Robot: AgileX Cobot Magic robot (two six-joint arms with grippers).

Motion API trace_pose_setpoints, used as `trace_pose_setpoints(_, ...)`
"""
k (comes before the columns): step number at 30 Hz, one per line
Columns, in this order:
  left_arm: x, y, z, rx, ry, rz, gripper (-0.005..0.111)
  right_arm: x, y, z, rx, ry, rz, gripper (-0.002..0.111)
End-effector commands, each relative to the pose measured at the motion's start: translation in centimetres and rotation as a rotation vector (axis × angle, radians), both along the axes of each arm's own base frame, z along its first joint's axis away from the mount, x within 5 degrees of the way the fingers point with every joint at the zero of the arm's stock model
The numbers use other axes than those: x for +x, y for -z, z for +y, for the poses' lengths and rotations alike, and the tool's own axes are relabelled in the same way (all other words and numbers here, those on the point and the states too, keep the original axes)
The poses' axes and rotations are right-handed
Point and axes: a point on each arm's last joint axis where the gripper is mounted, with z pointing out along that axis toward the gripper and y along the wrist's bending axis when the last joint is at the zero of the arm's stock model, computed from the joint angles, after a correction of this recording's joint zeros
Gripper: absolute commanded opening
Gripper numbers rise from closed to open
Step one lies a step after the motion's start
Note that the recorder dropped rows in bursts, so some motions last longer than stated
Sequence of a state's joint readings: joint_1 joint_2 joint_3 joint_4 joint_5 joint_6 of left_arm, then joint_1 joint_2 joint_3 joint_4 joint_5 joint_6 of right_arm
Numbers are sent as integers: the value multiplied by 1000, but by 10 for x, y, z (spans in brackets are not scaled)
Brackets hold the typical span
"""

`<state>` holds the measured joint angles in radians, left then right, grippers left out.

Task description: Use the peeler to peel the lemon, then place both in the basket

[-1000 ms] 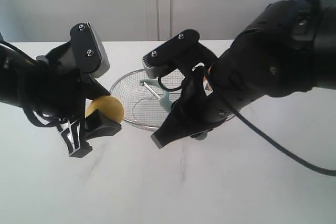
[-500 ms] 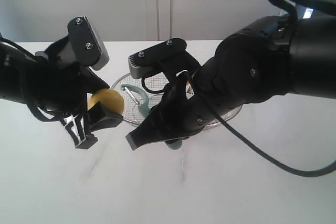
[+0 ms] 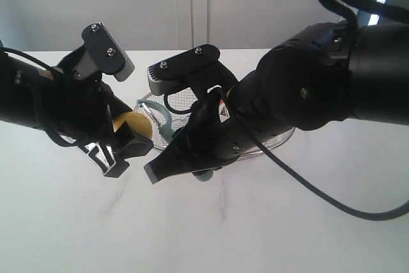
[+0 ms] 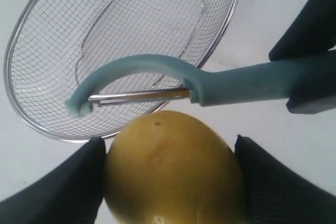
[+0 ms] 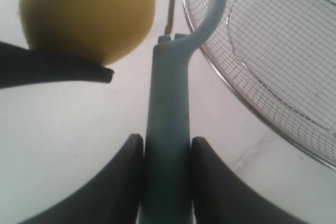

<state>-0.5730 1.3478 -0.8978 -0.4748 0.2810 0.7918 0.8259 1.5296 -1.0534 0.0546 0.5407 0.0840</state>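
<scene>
The one round yellow lemon (image 4: pixel 173 169) is squeezed between the wide-spread fingers (image 4: pixel 63 187) of the left gripper (image 3: pixel 123 156), just beside the one wire basket (image 4: pixel 31 124). The one blue-green peeler (image 4: pixel 231 85), handle pinched in the right gripper (image 5: pixel 167 182), has its blade right by the lemon. Both arms lean low over the table (image 3: pixel 255 234).

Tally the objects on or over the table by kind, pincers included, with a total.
lemon: 1
peeler: 1
basket: 1
pincers: 2 (left pincer, right pincer)
Total: 5
</scene>
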Motion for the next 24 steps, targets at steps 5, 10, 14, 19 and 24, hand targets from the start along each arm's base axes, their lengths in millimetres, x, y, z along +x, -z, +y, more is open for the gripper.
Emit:
trace_pose_setpoints(5,1,1,-1,-18,-19,19,0,0,-3,1,15,-9,-19,0)
trace_pose_setpoints(10,1,1,-1,-18,-19,19,0,-3,-10,-1,31,-10,-34,0)
trace_pose_setpoints(14,1,1,-1,-18,-19,19,0,-8,-26,-6,67,-10,-67,0)
trace_pose_setpoints(19,1,1,-1,-18,-19,19,0,-19,-46,-19,73,-23,-96,0)
trace_pose_setpoints(24,1,2,-1,-17,-18,21,0,-28,-58,-31,40,-36,-116,0)
